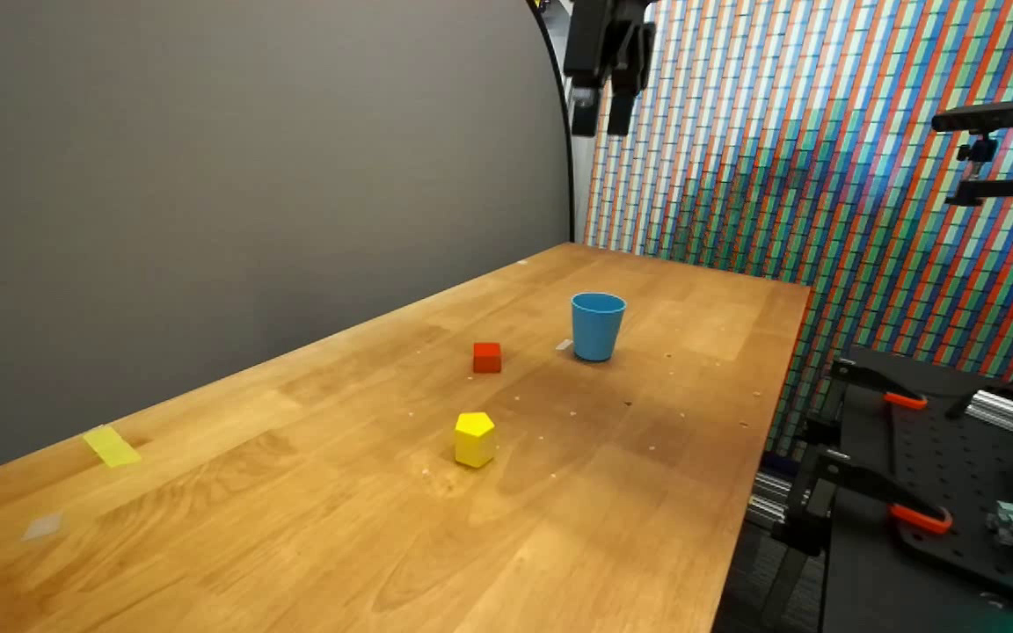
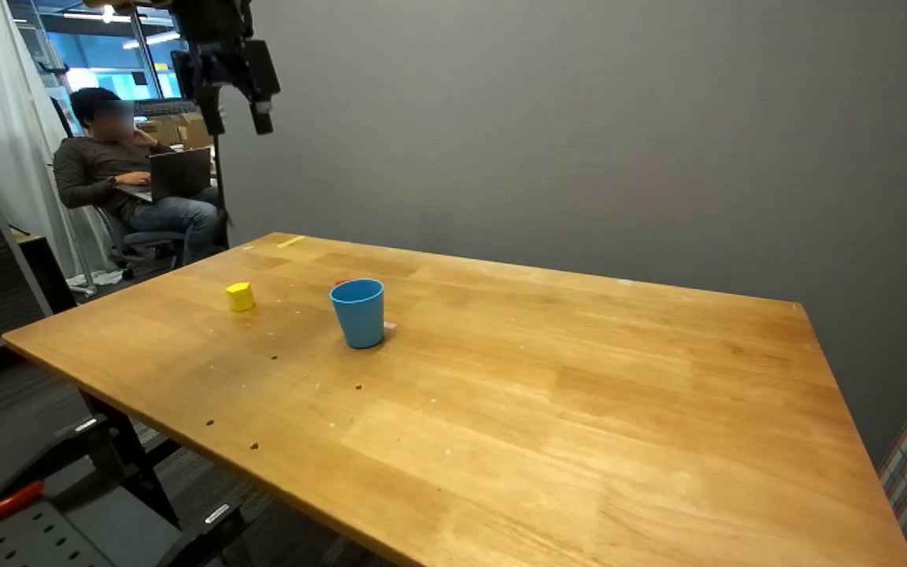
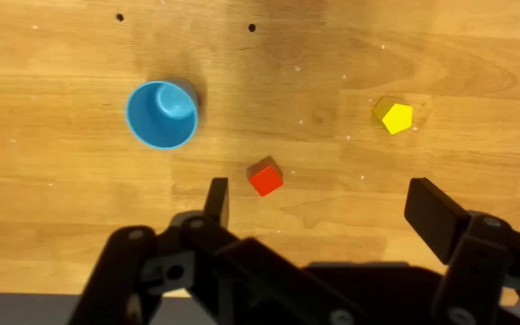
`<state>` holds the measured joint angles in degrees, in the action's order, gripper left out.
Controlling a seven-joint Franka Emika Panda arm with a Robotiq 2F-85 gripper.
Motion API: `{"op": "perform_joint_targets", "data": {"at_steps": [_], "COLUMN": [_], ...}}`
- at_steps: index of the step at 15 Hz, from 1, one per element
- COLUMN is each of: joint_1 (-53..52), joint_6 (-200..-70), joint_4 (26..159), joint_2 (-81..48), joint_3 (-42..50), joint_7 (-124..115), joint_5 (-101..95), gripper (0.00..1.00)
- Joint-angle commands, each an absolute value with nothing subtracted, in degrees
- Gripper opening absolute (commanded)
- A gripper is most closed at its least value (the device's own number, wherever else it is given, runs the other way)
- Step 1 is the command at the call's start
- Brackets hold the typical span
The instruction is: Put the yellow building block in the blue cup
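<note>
The table (image 2: 579,409) is stretching open between the blue cup (image 3: 161,115) and the yellow block (image 3: 397,118), sitting well inside the edges; the gripper (image 2: 239,126) is hanging high, pointing down, fingers (image 3: 436,221) wide apart.

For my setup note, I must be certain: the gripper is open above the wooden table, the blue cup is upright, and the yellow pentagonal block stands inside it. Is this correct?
Not fully: the wrist view shows the yellow pentagonal block on the wooden table, apart from the blue cup, not inside it. The open gripper and upright cup are right.
</note>
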<state>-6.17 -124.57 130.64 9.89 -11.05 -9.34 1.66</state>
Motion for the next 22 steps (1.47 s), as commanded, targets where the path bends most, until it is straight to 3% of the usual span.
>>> {"op": "perform_joint_targets", "data": {"at_steps": [1,10,22], "joint_1": [-8.97,-20.12,-27.61], "joint_6": [-131.95,-147.34,-145.64], "joint_4": [125.15,113.98,108.47], "joint_2": [-4.05,-29.37,-38.1], "joint_3": [-11.72,-7.23,-2.66], "joint_7": [-9.37,-17.98,-26.38], "joint_5": [6.35,-6.54,-8.16], "gripper": [1.0,1.0,1.0]}}
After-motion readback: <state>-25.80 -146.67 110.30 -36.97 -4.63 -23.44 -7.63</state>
